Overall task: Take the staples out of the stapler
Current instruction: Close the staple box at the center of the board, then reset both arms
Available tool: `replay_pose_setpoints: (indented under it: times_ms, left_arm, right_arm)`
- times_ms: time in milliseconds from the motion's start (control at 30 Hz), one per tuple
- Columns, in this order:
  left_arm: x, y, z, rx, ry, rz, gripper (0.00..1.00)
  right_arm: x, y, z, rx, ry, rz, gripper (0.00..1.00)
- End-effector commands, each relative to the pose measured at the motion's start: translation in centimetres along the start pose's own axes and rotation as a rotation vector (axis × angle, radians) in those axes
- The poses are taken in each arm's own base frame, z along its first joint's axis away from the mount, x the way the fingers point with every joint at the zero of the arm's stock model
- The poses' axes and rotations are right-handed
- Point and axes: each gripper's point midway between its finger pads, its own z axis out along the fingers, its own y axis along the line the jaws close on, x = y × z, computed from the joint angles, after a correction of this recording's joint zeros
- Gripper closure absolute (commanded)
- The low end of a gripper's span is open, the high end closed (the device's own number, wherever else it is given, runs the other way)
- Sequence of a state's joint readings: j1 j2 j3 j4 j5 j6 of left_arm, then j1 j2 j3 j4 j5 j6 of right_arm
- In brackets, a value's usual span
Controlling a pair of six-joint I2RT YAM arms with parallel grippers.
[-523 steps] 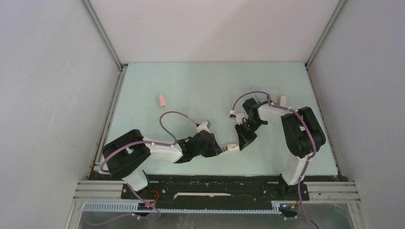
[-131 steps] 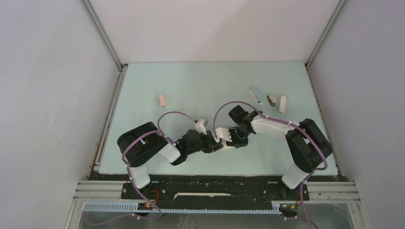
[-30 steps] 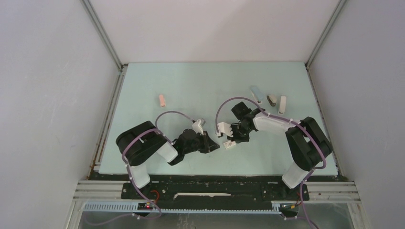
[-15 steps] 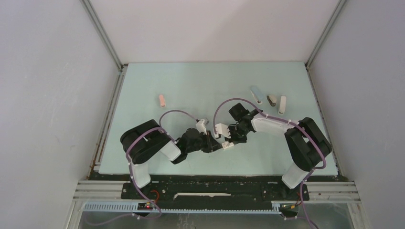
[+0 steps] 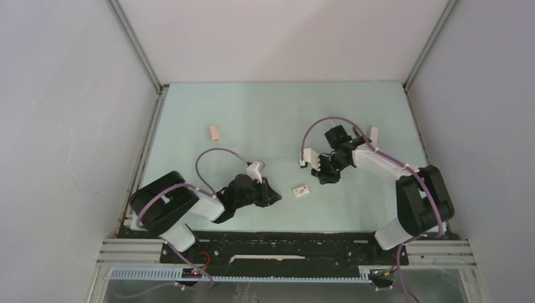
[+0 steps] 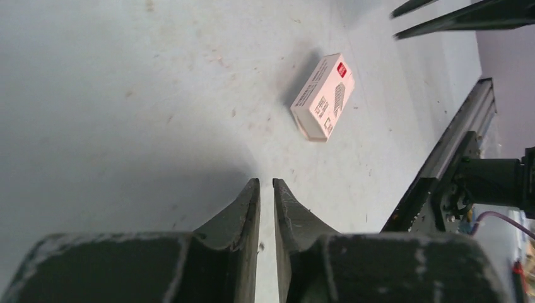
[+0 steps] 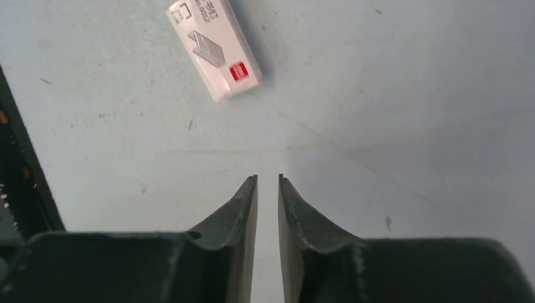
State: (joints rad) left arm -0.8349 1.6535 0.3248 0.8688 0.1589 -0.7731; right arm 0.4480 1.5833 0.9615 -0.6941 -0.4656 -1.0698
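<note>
The left tool point(image 6: 265, 184) and right tool point(image 7: 267, 180) hovered over the surface point(image 5: 252, 113), jaws barely parted, gripping nothing. A white staple box point(image 5: 301, 190) lay lower centre; no loose staples showed. The pink stapler point(image 5: 215, 132), upper left, likely needed one tool bracing it while the other opened it.

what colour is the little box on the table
White box, with a small red square and grey staple drawing; clearest in the right wrist view.

Bright even light; near fingers point(image 6: 240, 214) perhaps slightly blurred.
</note>
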Motion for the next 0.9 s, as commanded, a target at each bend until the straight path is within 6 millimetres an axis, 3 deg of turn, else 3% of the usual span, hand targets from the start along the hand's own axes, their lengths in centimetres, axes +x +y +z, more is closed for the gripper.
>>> replay_pose_setpoints:
  times_ms: [0,133,167,300,333,467,567,633,733,867]
  left_arm:
    - [-2.2,1.6,-3.6,-0.123,-0.088,0.134,0.80]
    - [-6.5,0.5,-7.9,-0.208,-0.183,0.303,0.68]
    - [-7.9,-0.1,-9.2,-0.221,-0.223,0.339,0.60]
    - [-13.0,-2.5,-15.6,-0.261,-0.429,0.393,0.07]
    - [-14.2,-3.1,-17.2,-0.256,-0.488,0.388,0.01]
    - [-17.6,-5.7,-22.2,-0.249,-0.602,0.368,0.00]
    - [-19.4,-6.7,-23.9,-0.261,-0.602,0.388,0.00]
    - [-20.7,-7.3,-24.9,-0.246,-0.612,0.388,0.00]
    - [-22.6,-7.1,-26.7,-0.248,-0.627,0.360,0.00]
    - [-24.9,-4.8,-29.3,-0.338,-0.662,0.242,0.00]
  right_arm:
    - [-2.5,-0.9,-5.6,0.111,-0.083,-0.001,0.71]
    - [-3.3,-1.4,-11.0,0.263,-0.179,0.067,0.58]
    - [-3.6,-1.4,-12.5,0.306,-0.220,0.092,0.53]
    - [-4.8,-0.8,-18.7,0.435,-0.408,0.188,0.26]
    - [-5.0,-0.5,-20.3,0.459,-0.459,0.210,0.20]
    - [-6.1,1.1,-25.7,0.521,-0.614,0.309,0.03]
    - [-6.9,1.3,-29.2,0.585,-0.698,0.399,0.00]
    - [-7.2,0.4,-31.7,0.667,-0.772,0.513,0.00]
    - [-6.8,-0.6,-33.9,0.773,-0.839,0.671,0.00]
    - [-6.5,-1.0,-34.4,0.804,-0.857,0.764,0.00]
